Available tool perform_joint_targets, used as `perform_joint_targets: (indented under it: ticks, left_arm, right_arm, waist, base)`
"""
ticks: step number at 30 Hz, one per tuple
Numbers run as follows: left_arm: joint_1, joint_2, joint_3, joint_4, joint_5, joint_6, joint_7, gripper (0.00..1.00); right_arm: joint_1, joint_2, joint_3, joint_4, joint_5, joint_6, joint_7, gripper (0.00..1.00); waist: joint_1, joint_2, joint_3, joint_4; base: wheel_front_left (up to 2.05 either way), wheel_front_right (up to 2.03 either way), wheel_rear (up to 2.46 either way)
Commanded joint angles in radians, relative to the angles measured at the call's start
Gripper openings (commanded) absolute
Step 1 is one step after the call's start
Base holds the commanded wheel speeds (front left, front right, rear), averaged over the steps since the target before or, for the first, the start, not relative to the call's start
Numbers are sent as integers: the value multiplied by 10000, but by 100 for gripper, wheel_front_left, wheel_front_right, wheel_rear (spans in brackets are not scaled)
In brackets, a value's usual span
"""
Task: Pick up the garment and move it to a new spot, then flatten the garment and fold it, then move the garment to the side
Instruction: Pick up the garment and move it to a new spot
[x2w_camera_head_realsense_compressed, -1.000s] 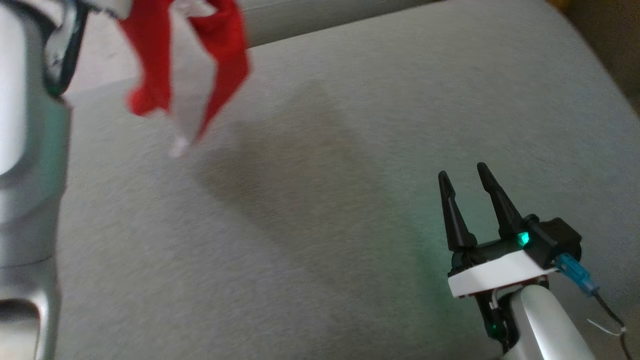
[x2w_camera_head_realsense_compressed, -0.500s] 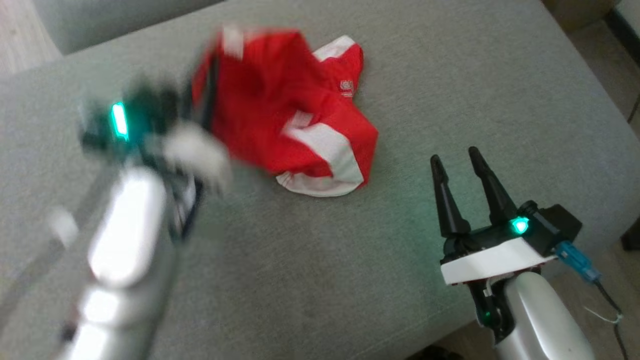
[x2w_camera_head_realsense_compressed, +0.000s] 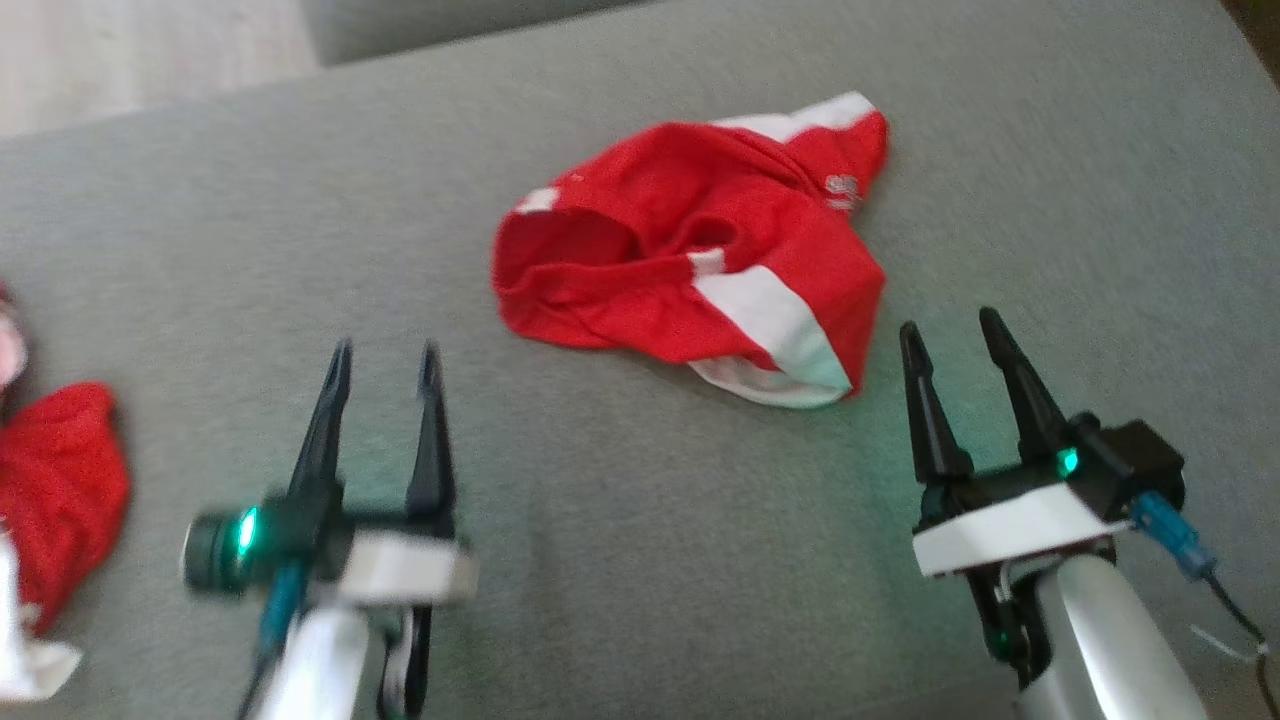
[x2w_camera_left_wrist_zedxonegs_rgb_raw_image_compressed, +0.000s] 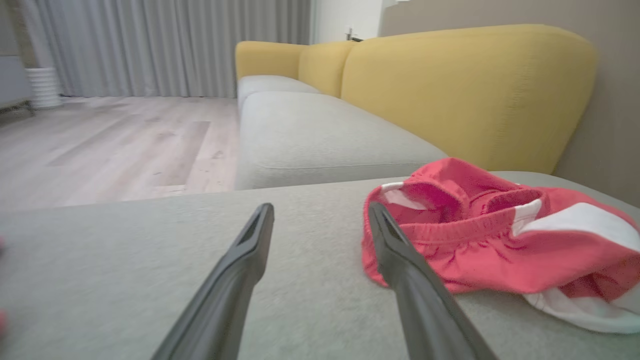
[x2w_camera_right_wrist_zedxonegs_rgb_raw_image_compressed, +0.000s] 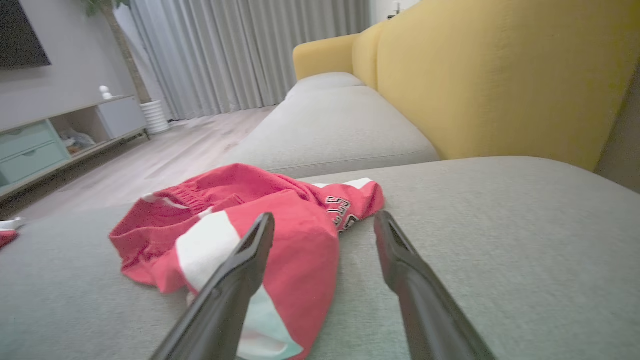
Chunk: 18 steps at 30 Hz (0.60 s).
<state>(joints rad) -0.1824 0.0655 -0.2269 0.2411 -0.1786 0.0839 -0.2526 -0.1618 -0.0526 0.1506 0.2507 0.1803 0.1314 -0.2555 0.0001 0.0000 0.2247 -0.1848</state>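
Shorts (x2w_camera_head_realsense_compressed: 690, 270) crumpled upper centre of head view, on grey cushion (x2w_camera_head_realsense_compressed: 640, 560) — not yet flat. My left gripper (x2w_camera_head_realsense_compressed: 386, 347) lower left, right gripper (x2w_camera_head_realsense_compressed: 949, 320) lower right, both with fingers apart, empty — flanking it, presumably to spread it.

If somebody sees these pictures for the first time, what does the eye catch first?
The crumpled red and white garment lies in the middle of the grey cushion. Nearer the camera, the left gripper and the right gripper stand open and empty. A yellow backrest rises behind.
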Motion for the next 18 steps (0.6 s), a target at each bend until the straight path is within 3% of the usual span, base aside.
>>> perform_joint_targets:
  ticks: [1,6,10,18]
  left_arm:
    - [438,-39,464,-682,191,132,-88,100]
    - [1835,-124,863,-1908,543,304,-89,100]
    - [2711,-145,956,-2609,396,90,-90,100]
    - [3562,-150,1098,-2801,583,338,-90,100]
  right_arm:
    - [205,24,128,-265,-110,-7,-63,100]
    - [751,24,233,-339,-343,-7,-63,100]
    - [1401,24,422,-536,-614,-7,-63,100]
    - [2277,24,293,-993,-839,-7,-63,100]
  waist:
    - [-1,0,-726,689]
    - [-1,0,-1434,1227]
    - [-1,0,-2000,1417]
    - [-1,0,-2526,1397]
  base:
    - [0,0,0]
    - [0,0,0]
    - [0,0,0]
    - [0,0,0]
